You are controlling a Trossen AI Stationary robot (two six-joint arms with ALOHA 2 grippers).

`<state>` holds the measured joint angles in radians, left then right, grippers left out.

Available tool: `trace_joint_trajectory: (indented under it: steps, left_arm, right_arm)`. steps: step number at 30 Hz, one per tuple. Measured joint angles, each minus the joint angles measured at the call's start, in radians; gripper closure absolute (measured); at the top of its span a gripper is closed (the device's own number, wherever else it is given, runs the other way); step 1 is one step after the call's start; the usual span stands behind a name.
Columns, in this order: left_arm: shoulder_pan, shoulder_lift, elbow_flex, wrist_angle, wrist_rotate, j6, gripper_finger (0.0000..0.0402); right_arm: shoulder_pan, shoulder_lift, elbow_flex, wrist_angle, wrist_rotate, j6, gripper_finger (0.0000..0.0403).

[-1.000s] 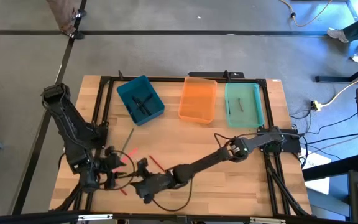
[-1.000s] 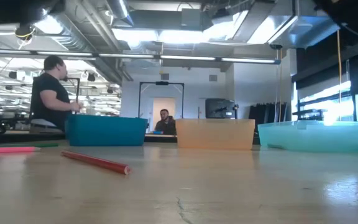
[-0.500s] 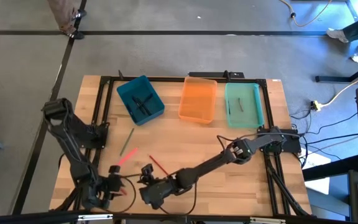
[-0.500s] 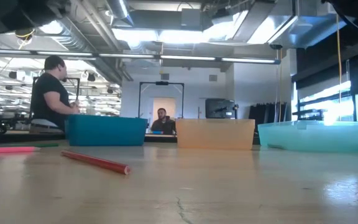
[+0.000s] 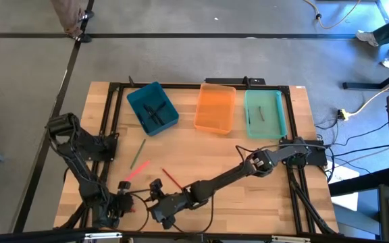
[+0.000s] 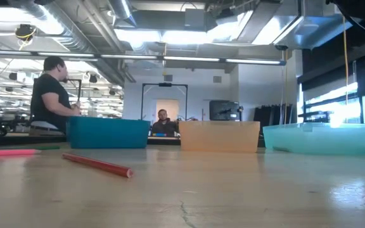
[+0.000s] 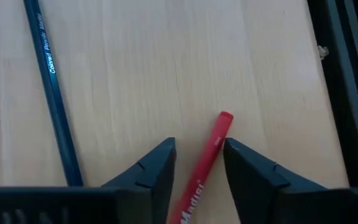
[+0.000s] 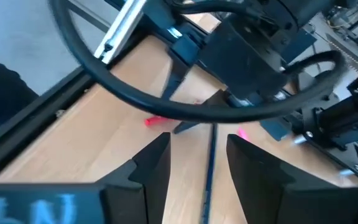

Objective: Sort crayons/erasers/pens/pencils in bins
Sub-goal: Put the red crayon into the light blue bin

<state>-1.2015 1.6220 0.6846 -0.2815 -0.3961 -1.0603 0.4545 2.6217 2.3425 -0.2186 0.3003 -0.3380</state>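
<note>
left gripper parted, red pencil between fingers (not clamped) | right gripper parted, blue pencil on the table beyond fingers

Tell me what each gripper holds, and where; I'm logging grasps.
Nothing is gripped yet. The left gripper straddles a red pencil near its end; the right gripper is well above the table, with its fingers short of a blue pencil. Both sets of fingers stand apart.

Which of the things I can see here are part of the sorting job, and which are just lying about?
Part of the job:
- teal bin, orange bin, mint bin
- red pencil between the left pincer's fingers
- dark blue pencil on the table beyond the right pincer's fingers
- pink stick, green stick

Just lying about:
- black cable
- people behind the table
</note>
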Motion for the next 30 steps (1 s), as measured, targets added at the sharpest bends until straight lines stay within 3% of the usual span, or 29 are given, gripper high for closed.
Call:
trace_joint_trajectory:
  steps: [7,16,19,24,30]
  left_arm:
    - [0.002,0.002,-0.001,-0.006,0.001,-0.018,0.0338]
    - [0.024,0.002,-0.002,-0.025,-0.062,-0.116,0.0396]
    - [0.05,-0.008,-0.004,-0.026,-0.111,-0.116,0.0397]
    - [0.095,-0.044,0.013,-0.1,-0.255,-0.117,0.0398]
    - [0.156,-0.124,0.06,-0.226,-0.399,-0.115,0.0397]
  right_arm:
    - [0.003,0.0,0.0,-0.001,0.073,-0.003,0.0242]
    - [0.048,-0.019,0.001,-0.091,0.309,0.065,0.0242]
    - [0.045,-0.019,0.0,-0.105,0.301,0.136,0.0242]
    - [0.023,-0.018,-0.004,-0.108,0.182,0.356,0.0242]
    - [0.01,-0.018,-0.096,0.015,0.181,0.494,0.0242]
